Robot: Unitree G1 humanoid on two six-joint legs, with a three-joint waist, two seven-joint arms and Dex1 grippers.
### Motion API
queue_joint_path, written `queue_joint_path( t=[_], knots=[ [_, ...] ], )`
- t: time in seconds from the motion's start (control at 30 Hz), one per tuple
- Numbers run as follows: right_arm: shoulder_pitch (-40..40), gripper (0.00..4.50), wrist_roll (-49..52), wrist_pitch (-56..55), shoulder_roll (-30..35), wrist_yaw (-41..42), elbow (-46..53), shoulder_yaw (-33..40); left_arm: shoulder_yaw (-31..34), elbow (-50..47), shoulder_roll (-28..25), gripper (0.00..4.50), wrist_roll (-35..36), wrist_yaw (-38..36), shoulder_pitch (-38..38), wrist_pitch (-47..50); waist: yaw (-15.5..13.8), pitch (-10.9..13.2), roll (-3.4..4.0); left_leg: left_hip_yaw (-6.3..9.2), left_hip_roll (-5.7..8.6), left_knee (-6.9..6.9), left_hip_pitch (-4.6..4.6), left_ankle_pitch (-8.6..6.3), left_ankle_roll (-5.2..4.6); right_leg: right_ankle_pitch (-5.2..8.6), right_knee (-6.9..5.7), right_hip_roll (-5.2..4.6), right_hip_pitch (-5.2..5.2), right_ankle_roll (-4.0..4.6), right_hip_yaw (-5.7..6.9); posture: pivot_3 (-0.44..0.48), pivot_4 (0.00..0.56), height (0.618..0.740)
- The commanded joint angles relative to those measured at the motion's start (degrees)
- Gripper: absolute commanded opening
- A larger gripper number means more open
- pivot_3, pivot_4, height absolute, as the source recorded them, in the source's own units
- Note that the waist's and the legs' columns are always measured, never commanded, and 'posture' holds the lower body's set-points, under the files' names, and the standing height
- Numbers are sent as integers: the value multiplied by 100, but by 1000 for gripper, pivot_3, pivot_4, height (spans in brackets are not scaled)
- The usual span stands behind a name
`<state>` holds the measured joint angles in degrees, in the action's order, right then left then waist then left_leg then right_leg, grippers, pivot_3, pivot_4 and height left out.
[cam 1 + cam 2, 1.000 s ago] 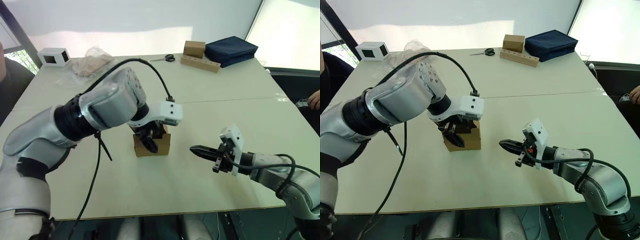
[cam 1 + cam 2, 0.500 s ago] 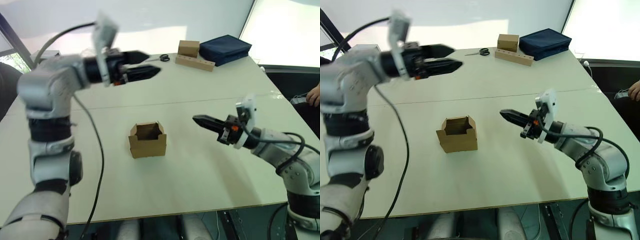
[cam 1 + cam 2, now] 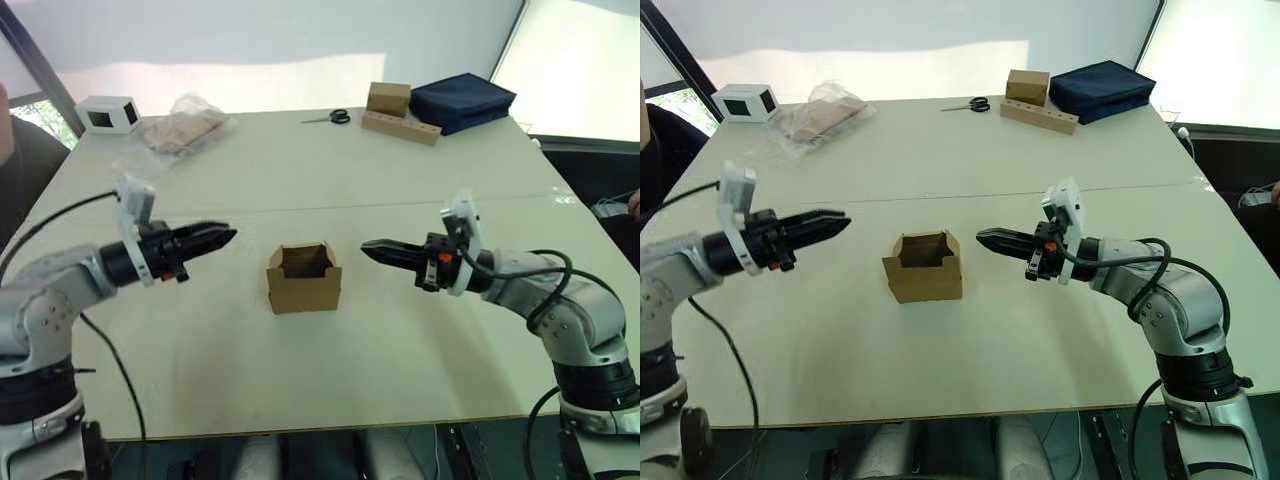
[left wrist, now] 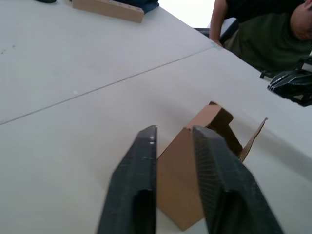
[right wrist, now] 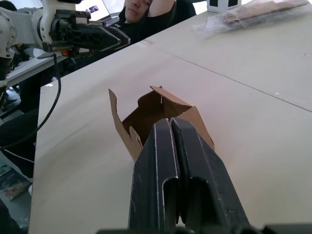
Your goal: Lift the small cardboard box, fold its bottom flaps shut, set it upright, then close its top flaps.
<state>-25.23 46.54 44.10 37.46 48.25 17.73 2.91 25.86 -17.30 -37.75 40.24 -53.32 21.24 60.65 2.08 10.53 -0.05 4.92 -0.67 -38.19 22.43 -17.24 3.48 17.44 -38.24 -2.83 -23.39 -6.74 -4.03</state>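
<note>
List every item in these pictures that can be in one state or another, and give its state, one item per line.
Small plain brown cardboard box: upright on the white table, held by nothing.
Top flaps: open, standing up.
Left pincer: slightly open, empty, beside the box.
Right pincer: shut, empty, beside the box.
Black-handled scissors: lying flat, blades together.

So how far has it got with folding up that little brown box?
The small cardboard box stands upright on the table, so its bottom looks done. Nothing is held: the left tool and right tool point at it from either side. The top flaps are open and remain to be closed.
</note>
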Motion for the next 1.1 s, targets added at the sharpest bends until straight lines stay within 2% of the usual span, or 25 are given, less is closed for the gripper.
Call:
queue_joint_path(
  t=[0.03, 0.17, 0.47, 0.97, 1.1],
  knots=[
    [16, 0, 27, 4, 60, 101, 230, 27, 0, -226, -141, 68, 141, -40, -199, -391, -4, 0, 0, 0, 0, 0, 0, -1, -2, 0, 0, 0, 0, 0, 1, 0, 150, 740],
    [-123, 0, -428, -194, -84, 108, 38, -370, -431, -294, -87, 68, 174, 35, -224, -514, 1, 0, 0, -1, 0, 1, -1, -2, -3, 0, 0, 1, -1, 0, 0, 0, 150, 740],
    [-582, 0, -1322, -868, -513, 329, -741, -984, -1617, 327, 14, 68, -210, -163, 222, -1281, 24, 0, 1, -3, 0, 4, -1, 1, 3, 0, 2, 3, -3, 0, 0, 0, 150, 740],
    [-646, 0, -1807, -1025, -932, 476, -1030, -1277, -2098, 726, 85, 68, -351, -209, 307, -1646, 36, 0, 1, -2, -1, 5, -1, 3, 5, 0, 1, 4, -4, 0, -1, 0, 150, 740],
    [-637, 0, -1973, -1049, -895, 570, -1083, -1437, -2412, 741, 14, 68, -641, -273, 252, -1825, 38, -1, 1, -2, -1, 6, -1, 3, 6, 0, 1, 4, -4, 0, -1, 0, 150, 740]
  ],
)
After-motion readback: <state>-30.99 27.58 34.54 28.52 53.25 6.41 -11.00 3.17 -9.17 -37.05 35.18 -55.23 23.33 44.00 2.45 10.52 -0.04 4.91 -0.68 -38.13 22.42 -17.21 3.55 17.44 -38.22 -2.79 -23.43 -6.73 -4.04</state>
